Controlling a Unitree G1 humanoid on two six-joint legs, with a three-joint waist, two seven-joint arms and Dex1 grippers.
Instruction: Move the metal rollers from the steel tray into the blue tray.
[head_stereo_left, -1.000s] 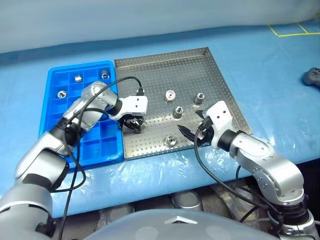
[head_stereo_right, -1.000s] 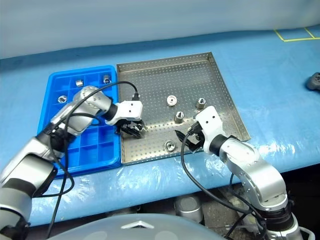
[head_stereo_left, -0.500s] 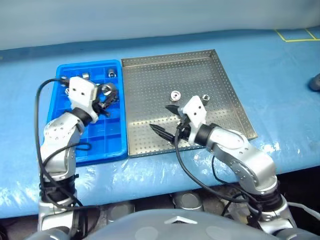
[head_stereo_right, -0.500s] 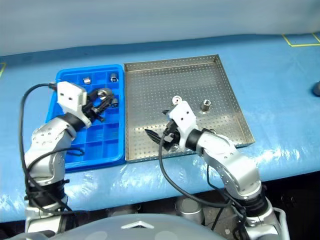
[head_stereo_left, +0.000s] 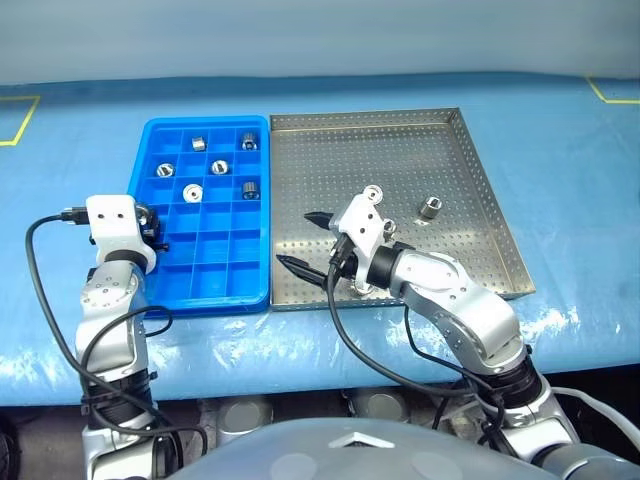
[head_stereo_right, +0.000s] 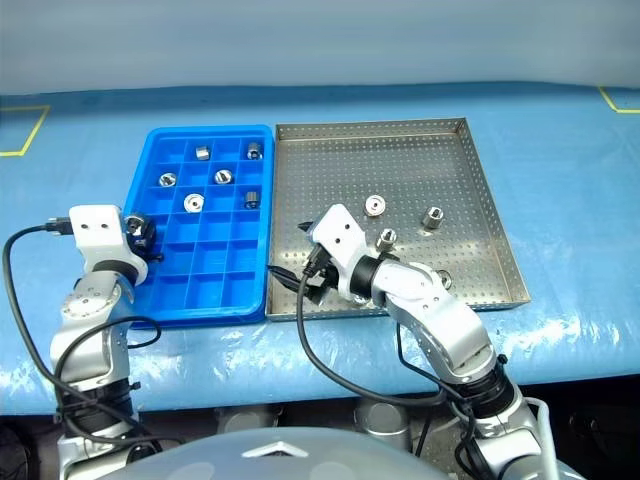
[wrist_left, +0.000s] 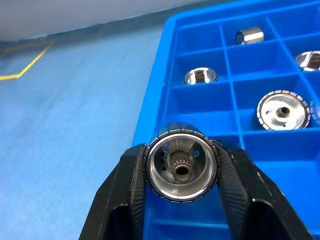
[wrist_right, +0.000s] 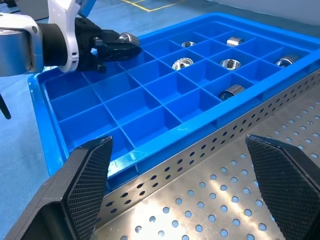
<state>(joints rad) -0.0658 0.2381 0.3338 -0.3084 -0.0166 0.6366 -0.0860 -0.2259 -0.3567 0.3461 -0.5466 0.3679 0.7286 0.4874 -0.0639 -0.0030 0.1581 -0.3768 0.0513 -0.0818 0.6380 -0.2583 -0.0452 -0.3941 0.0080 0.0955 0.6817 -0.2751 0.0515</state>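
One metal roller (wrist_left: 181, 169) clamped in the left hand (wrist_left: 181, 172) at the blue tray (wrist_left: 200, 102) rim; right hand (wrist_right: 177, 165) wide open, empty.

Left gripper (wrist_left: 181, 172) clamped, right gripper (wrist_right: 180, 175) with jaws spread wide

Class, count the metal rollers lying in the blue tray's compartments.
6 in the blue tray: far row two, second row two, third row two. The left hand holds a seventh roller. None seems hidden.
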